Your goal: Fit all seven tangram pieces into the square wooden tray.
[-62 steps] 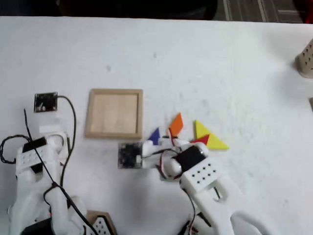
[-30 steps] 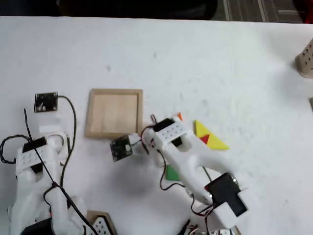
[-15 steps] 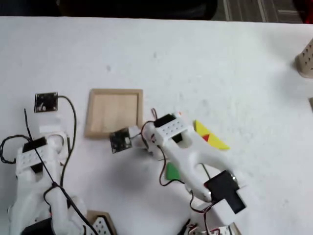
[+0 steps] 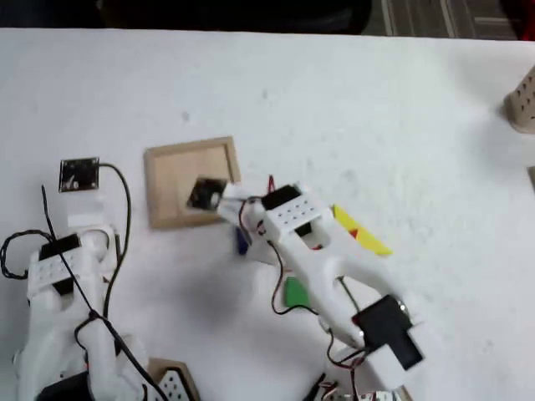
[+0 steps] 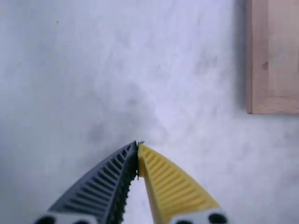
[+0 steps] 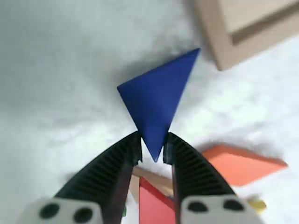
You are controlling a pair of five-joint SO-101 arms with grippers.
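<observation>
Here, to the left of the square wooden tray (image 4: pixel 152 188), the left claw (image 5: pixel 137 149) hung over the white table (image 4: pixel 376 109), its grey and yellow fingers pressed together. Just off the tray's near right corner, the blue triangular tangram piece (image 6: pixel 156 105) was clamped by one tip in the right claw (image 6: pixel 153 147). Farther right of the tray lay the orange parallelogram piece (image 6: pixel 243 164), a green piece (image 4: pixel 294 292), a red triangle (image 4: pixel 351 236) and a yellow triangle (image 4: pixel 368 238), all outside it.

Table (image 4: pixel 376 109) beyond tray (image 4: pixel 151 188) open; R arm (image 4: pixel 311 251) overhangs tray's right edge, blue tri (image 4: pixel 242 241) just beside.
</observation>
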